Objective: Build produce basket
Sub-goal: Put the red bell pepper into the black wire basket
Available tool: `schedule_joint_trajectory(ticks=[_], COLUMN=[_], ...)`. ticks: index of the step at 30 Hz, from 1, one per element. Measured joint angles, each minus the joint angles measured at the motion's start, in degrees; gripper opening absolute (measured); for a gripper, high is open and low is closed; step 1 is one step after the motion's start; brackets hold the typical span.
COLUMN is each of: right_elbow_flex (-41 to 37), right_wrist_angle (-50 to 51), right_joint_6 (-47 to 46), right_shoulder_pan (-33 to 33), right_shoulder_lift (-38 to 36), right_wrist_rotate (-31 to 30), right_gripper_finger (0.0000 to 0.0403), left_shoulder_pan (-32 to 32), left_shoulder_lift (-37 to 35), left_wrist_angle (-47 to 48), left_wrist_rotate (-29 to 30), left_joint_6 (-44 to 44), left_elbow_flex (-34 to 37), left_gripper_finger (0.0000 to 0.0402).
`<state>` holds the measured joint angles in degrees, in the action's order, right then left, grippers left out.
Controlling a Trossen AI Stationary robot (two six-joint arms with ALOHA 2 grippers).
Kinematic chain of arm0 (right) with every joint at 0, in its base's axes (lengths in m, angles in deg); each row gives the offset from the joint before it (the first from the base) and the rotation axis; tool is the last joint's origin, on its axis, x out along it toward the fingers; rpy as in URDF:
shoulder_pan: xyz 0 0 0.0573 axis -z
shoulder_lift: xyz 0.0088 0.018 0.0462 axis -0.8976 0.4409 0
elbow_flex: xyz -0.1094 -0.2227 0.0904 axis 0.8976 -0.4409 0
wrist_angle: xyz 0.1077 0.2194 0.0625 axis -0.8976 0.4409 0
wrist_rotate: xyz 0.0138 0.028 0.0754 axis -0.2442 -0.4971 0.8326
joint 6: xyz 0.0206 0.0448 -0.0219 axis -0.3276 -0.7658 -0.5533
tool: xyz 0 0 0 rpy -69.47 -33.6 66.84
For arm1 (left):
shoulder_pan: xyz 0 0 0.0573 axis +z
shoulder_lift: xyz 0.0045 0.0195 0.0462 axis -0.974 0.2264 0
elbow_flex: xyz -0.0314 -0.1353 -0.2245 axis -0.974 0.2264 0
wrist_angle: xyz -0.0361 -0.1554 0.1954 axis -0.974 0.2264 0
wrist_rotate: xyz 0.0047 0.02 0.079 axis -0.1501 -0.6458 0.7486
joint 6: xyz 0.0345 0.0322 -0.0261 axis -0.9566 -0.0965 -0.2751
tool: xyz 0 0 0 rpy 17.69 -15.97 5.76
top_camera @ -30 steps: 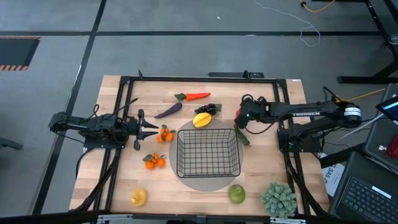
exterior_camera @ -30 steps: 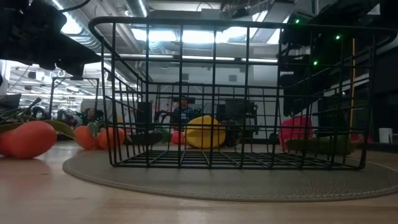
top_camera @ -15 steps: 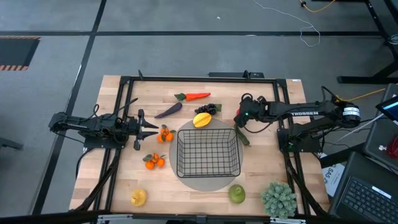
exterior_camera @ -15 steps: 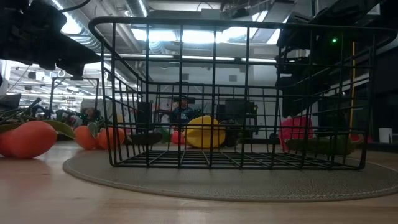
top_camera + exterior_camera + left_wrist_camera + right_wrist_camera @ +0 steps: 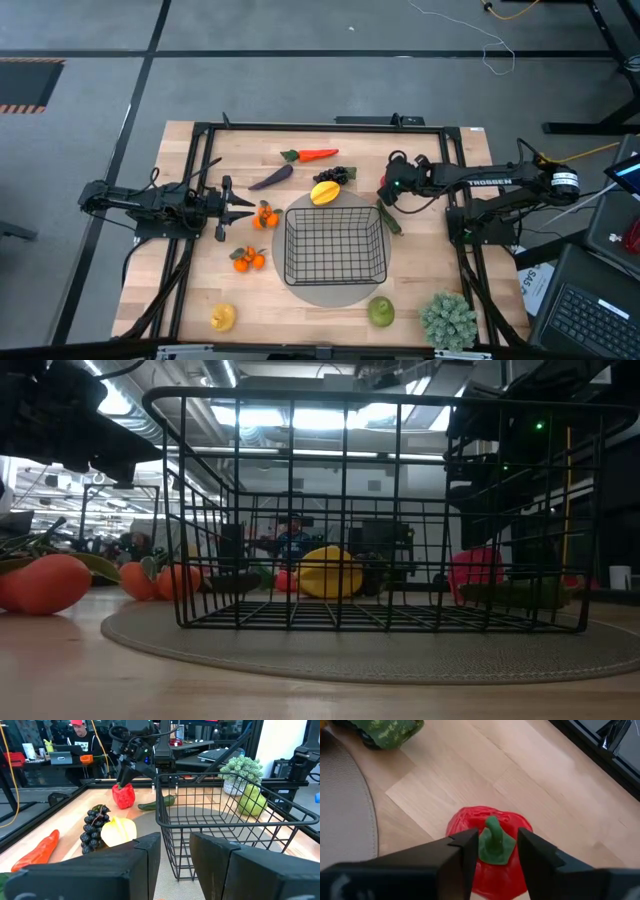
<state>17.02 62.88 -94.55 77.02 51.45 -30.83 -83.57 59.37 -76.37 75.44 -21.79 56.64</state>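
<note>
The right tool (image 5: 492, 851) sits right over the red pepper (image 5: 490, 842), fingers spread to either side of the green stem, not yet closed on it. So the step in hand looks like the pick of the pepper, which stands on the wooden surface (image 5: 200, 290) just off the basket's far right corner, beside the green cucumber (image 5: 389, 219).

The basket (image 5: 335, 245) stands on its grey round mat (image 5: 330, 292) at the middle of the surface, and the low view shows nothing inside it: every piece of produce lies outside. The carrot (image 5: 312, 155), eggplant (image 5: 270, 177), grapes (image 5: 335, 175) and a yellow fruit (image 5: 324, 192) lie beyond its far side; the tangerines (image 5: 264, 215) sit on its left; the green pear (image 5: 381, 311) is near its front.

The left tool (image 5: 222, 208) waits at the left of the surface near the tangerines, its fingers a little apart in its own wrist view and holding nothing.

Next, judging from this, the right tool needs to drop a touch, pinch the stem or the pepper's shoulders, lift clear of the wire rim and carry it over the basket for release. The stem is slim, so a slightly off-centre close could tip the pepper.
</note>
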Motion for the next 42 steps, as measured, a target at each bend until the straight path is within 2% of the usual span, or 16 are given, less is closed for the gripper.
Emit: schedule_joint_trajectory(ticks=[7, 13, 19, 23, 29, 32, 35, 39, 42], right_elbow_flex=[0.0, 0.0, 0.0, 0.1, 2.6, 3.0, 2.8, 2.8, 2.8], right_wrist_angle=[0.0, -0.1, -0.5, -0.9, -1.2, -5.9, -12.7, -25.1, -33.1], right_joint_6=[0.1, 0.8, 2.1, 3.2, 3.3, 1.4, 5.9, 17.0, 25.3], right_shoulder_pan=[1.0, 1.0, 0.9, 0.0, -4.9, -9.8, -14.6, -19.1, -22.0], right_shoulder_lift=[0.0, 0.0, 0.0, 0.0, -1.6, -2.5, -2.4, -3.0, -4.5], right_wrist_rotate=[0.0, 0.0, -0.7, -5.2, -15.5, -20.6, -22.8, -22.8, -19.4], right_gripper_finger=[0.0083, 0.0016, 0.0005, 0.0002, 0.0001, 0.0001, 0.0001, 0.0000, 0.0000], left_shoulder_pan=[0.0, 0.0, 0.0, 0.0, 0.0, 0.0, 0.0, 0.0, 0.0], left_shoulder_lift=[0.0, 0.0, 0.0, 0.0, 0.0, 0.0, 0.0, 0.0, 0.0], left_wrist_angle=[0.0, 0.0, 0.0, 0.0, 0.0, 0.0, 0.0, 0.0, 0.0], left_wrist_rotate=[0.0, 0.0, 0.0, 0.0, 0.0, 0.0, 0.0, 0.0, 0.0], left_joint_6=[0.0, 0.0, 0.0, 0.0, 0.0, 0.0, 0.0, 0.0, 0.0], left_elbow_flex=[0.0, 0.0, 0.0, 0.0, 0.0, 0.0, 0.0, 0.0, 0.0], left_gripper_finger=[0.0094, 0.0094, 0.0094, 0.0094, 0.0094, 0.0094, 0.0094, 0.0094, 0.0094])
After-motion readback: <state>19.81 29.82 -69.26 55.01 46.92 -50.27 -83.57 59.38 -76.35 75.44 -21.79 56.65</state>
